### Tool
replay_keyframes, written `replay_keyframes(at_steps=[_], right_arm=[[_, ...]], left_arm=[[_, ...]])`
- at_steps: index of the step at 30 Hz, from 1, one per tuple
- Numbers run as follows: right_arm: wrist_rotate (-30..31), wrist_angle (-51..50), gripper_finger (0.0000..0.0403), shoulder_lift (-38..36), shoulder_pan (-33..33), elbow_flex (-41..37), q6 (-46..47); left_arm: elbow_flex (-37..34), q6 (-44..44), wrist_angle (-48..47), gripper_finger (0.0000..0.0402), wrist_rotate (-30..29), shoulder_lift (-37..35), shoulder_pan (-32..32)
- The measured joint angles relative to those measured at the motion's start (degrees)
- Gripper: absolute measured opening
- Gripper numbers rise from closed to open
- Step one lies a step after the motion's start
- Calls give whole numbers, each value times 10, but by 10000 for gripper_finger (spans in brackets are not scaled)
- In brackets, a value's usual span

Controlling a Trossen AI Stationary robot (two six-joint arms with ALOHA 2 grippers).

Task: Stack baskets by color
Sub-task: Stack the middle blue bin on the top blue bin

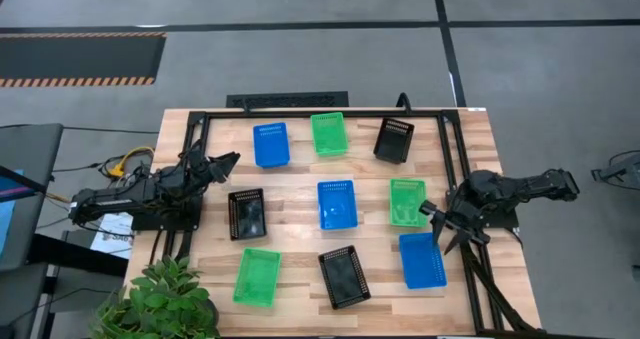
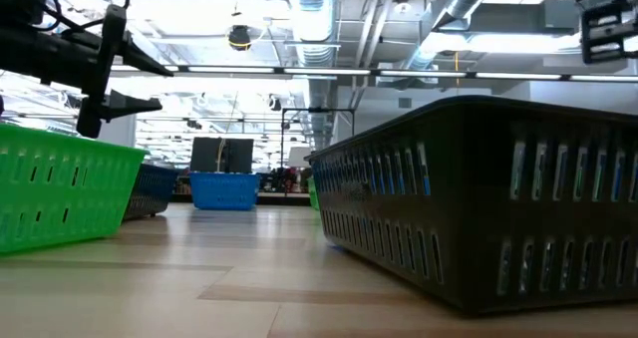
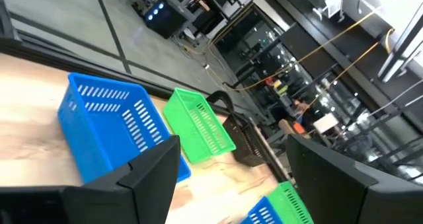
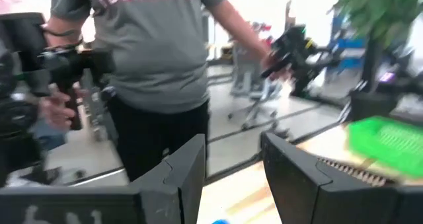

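Nine mesh-sided plastic baskets, unstacked, on wooden table: blue, green, black along far edge; black, blue, green mid-table; green, black, blue near edge. Left gripper spread, empty, left edge. Right gripper parted, empty, above right-edge blue basket. Person beyond table, head cut off

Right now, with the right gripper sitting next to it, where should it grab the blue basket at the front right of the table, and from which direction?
Probably the rim of the blue basket, on its short far edge nearest the right gripper, coming from above. It sits upright and empty with its top open, so one finger can drop inside the thin mesh wall and one outside. The gripper is open and holds nothing.
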Motion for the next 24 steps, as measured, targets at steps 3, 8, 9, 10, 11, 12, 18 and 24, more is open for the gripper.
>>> replay_keyframes(at_steps=[3, 8, 9, 10, 11, 12, 18, 24], right_arm=[[18, 47, 175, 0, 2, 0, -2], [18, 149, 175, 0, 3, 0, 32], [21, 166, 175, 0, 3, 0, 35], [28, 182, 175, 0, 2, 0, 34], [36, 198, 175, 0, 1, 0, 30], [47, 211, 175, 0, 1, 0, 30], [106, 306, 175, 0, 1, 0, -9], [118, 418, 175, 0, 1, 0, -52]], left_arm=[[-1, -11, 8, 265, -1, 0, 0], [-1, -12, 11, 265, -5, 0, 0], [-1, -17, 11, 265, -5, 0, 0], [-1, -25, 11, 265, -5, 0, 0], [-1, -37, 12, 265, -4, 0, 0], [-1, -47, 12, 265, -4, 0, 0], [-1, -95, 23, 265, 1, 0, 0], [-1, -68, 111, 265, -14, 0, 0]])
